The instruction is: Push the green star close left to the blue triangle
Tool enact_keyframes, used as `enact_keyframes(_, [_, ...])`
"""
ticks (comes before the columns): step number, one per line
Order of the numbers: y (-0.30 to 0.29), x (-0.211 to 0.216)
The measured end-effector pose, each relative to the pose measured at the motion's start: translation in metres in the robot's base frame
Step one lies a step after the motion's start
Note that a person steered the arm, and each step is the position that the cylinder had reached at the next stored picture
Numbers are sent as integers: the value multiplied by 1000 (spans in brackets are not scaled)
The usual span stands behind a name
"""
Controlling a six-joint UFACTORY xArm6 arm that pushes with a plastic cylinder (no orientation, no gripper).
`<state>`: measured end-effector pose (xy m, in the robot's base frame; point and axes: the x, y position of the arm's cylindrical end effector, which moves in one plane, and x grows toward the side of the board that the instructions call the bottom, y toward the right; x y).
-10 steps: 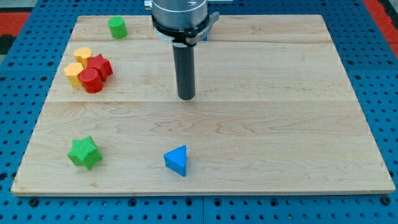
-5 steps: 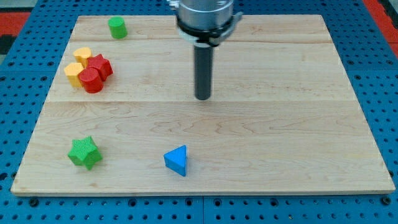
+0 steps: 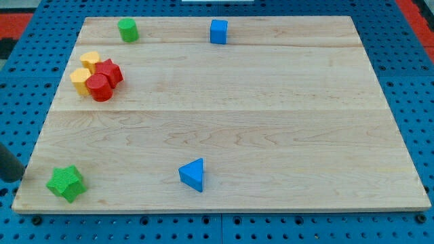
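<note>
Green star (image 3: 66, 183) sits at the lower left of the frame, near the table's (image 3: 285, 129) bottom-left corner and close to both edges. Blue triangle (image 3: 192, 175) lies well apart to its right, near the bottom edge, at about the same height in the frame. A dark shape at the far left edge, just beside the star, is probably my rod; my tip itself shows, and it does not touch the star. I carry no claw, only the rod, so nothing is held and nothing can be. Handling, as I judge it: the star looks like a small, rigid, light block that should slide easily on smooth wood, but its points mean an off-centre push would likely spin it rather than move it straight. Best contact is its left face, low and centred, pushing rightward along the bottom edge. Risk: the table edge is near, so any downward drift could tip it off. Elsewhere: green cylinder (image 3: 127, 30) and blue cube (image 3: 218, 31) at top; yellow (image 3: 86, 70) and red blocks (image 3: 104, 79) clustered upper left, out of the way.
</note>
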<state>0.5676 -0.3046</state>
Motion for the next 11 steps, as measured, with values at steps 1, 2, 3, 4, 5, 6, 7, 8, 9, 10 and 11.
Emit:
enact_keyframes(1, [23,36])
enact_keyframes(2, [37,48])
enact_keyframes(3, [26,21])
enact_keyframes(4, [73,18])
enact_keyframes(5, [132,18])
enact_keyframes(6, [187,22])
enact_keyframes(7, [234,26])
enact_keyframes(8, [278,26])
enact_keyframes(9, [315,26])
enact_keyframes(10, [324,24])
enact_keyframes(11, [322,38])
